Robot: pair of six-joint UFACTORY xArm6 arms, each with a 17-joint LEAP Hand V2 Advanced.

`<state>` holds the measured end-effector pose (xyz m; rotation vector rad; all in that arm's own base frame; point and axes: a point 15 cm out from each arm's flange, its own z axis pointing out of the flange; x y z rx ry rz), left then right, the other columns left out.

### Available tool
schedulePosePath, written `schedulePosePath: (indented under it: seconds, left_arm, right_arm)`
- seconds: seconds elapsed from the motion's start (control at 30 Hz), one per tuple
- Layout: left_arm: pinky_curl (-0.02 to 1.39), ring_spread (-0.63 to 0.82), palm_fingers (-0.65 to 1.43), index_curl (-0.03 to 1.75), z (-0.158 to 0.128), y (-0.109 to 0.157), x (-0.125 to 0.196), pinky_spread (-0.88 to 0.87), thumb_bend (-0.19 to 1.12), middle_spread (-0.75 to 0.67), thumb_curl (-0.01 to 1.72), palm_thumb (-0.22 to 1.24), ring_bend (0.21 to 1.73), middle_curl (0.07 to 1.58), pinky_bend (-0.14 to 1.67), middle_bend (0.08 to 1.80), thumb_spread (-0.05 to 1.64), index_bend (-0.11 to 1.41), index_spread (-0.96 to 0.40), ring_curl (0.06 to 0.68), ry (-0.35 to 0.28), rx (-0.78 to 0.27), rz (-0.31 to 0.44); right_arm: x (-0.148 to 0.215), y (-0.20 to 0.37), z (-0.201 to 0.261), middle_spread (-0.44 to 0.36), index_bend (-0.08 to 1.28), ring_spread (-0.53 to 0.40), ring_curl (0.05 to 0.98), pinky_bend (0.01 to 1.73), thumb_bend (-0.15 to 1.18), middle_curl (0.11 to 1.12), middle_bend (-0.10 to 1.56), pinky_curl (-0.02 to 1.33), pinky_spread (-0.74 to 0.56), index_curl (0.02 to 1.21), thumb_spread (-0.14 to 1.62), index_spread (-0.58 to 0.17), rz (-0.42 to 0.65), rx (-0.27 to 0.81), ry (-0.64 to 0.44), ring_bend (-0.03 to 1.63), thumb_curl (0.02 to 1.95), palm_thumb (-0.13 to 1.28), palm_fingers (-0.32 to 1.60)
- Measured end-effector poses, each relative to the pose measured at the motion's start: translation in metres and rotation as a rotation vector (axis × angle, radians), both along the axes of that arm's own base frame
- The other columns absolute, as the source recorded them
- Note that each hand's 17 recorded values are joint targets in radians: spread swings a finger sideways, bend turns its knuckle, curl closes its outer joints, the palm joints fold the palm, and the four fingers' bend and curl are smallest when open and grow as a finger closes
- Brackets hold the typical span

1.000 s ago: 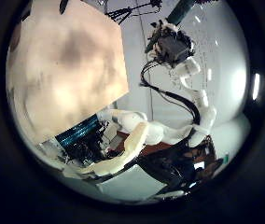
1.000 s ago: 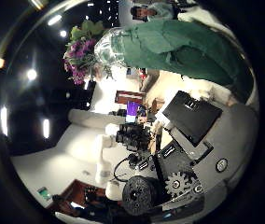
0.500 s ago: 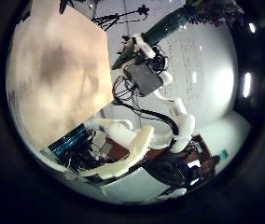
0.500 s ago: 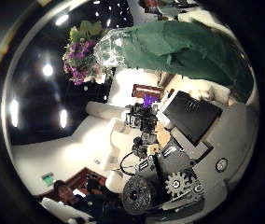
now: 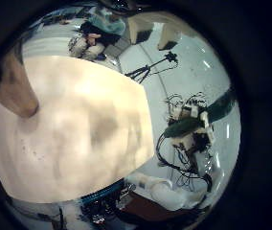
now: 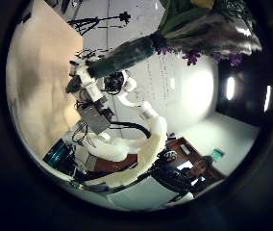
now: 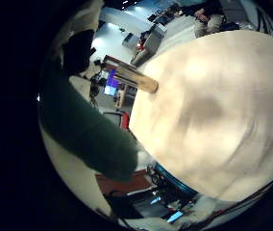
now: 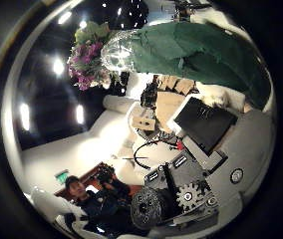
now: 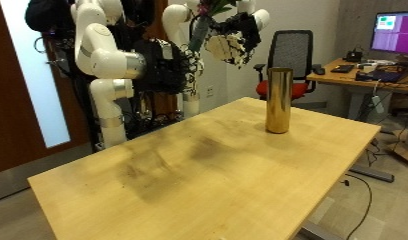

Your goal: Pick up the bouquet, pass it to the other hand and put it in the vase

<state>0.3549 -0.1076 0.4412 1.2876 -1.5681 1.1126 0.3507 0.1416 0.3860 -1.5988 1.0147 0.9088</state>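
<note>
High above the far side of the wooden table, my right hand holds the bouquet aloft, fingers curled round its green wrap; purple and pink flowers top it. The wrap fills much of the right little finger side palm view. My left hand hangs close beside, fingers relaxed and empty. Its thumb side palm view faces the bouquet and the right hand. A tall gold vase stands upright on the table below, also seen as vase and vase.
Behind the vase stands a black office chair with a red seat. A desk with a monitor lies beyond the table's far corner. A dark door frame flanks the arms.
The left palm's picture has swung round, and the bouquet with the right hand now looms larger and nearer in it. The right hand still clasps the bouquet while its background has shifted.
</note>
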Motion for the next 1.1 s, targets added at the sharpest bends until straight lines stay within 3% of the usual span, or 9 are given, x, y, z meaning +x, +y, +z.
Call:
schedulePosePath:
  seconds: [0.3,0.77,1.1]
  left_arm:
    - [0.30,0.56,0.11,0.29,0.001,-0.015,-0.001,0.55,-0.04,0.49,0.33,0.21,0.59,0.31,0.35,0.20,0.77,0.16,0.26,0.196,0.032,-0.051,-0.073]
    - [0.30,0.54,0.14,0.29,0.007,-0.030,-0.002,0.52,-0.04,0.47,0.33,0.24,0.57,0.33,0.32,0.25,0.77,0.16,0.28,0.184,0.051,-0.104,-0.097]
    - [0.28,0.31,0.40,0.30,0.014,-0.038,-0.011,0.32,-0.03,0.06,0.34,0.33,0.61,0.41,0.25,0.50,0.79,0.18,0.22,0.178,0.092,-0.177,-0.130]
  right_arm:
    - [-0.006,0.022,-0.006,-0.112,1.08,-0.181,0.657,1.04,-0.02,0.75,1.35,1.13,-0.25,0.95,0.22,-0.243,0.058,-0.001,0.016,1.44,0.95,1.17,1.13]
    - [-0.013,0.042,-0.011,-0.113,1.09,-0.179,0.657,1.02,-0.02,0.75,1.35,1.16,-0.26,0.95,0.22,-0.243,0.108,-0.009,0.021,1.44,0.95,1.16,1.12]
    - [-0.013,0.049,-0.009,-0.113,1.09,-0.182,0.661,1.01,-0.02,0.75,1.35,1.17,-0.26,0.95,0.23,-0.237,0.109,-0.038,-0.010,1.43,0.95,1.17,1.12]
